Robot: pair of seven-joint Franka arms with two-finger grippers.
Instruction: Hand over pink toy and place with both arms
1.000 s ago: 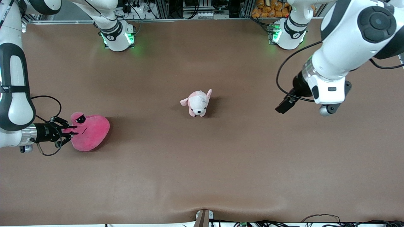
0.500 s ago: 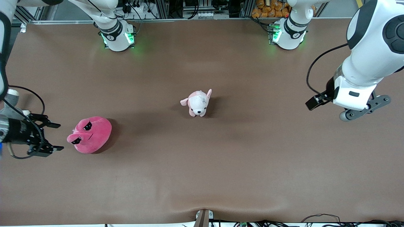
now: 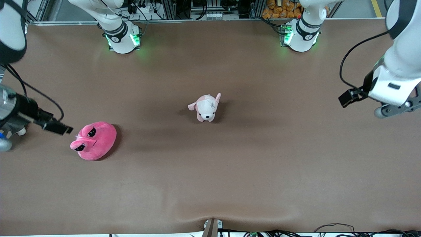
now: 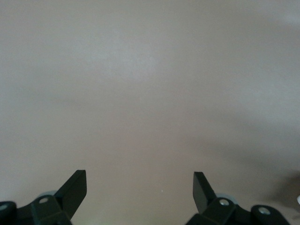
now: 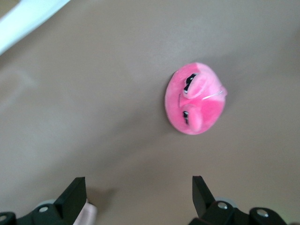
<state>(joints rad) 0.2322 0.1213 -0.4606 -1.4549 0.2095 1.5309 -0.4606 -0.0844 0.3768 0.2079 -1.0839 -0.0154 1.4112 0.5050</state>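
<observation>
The pink toy (image 3: pixel 93 141) lies on the brown table (image 3: pixel 230 171) near the right arm's end, face up with both black eyes showing. It also shows in the right wrist view (image 5: pixel 196 99). My right gripper (image 5: pixel 139 190) is open and empty, up in the air and apart from the toy; its wrist (image 3: pixel 13 108) is at the table's edge beside the toy. My left gripper (image 4: pixel 139 187) is open and empty over bare table at the left arm's end; its hand (image 3: pixel 391 87) is raised there.
A small pale pink-and-white puppy plush (image 3: pixel 206 107) stands at the middle of the table. The two arm bases (image 3: pixel 123 38) (image 3: pixel 301 36) stand along the table's edge farthest from the front camera. A white strip (image 5: pixel 28 18) edges the table in the right wrist view.
My right gripper let go of the pink toy, opened, drew back and rose. The toy settled face up. My left arm swung out toward its own end of the table.
</observation>
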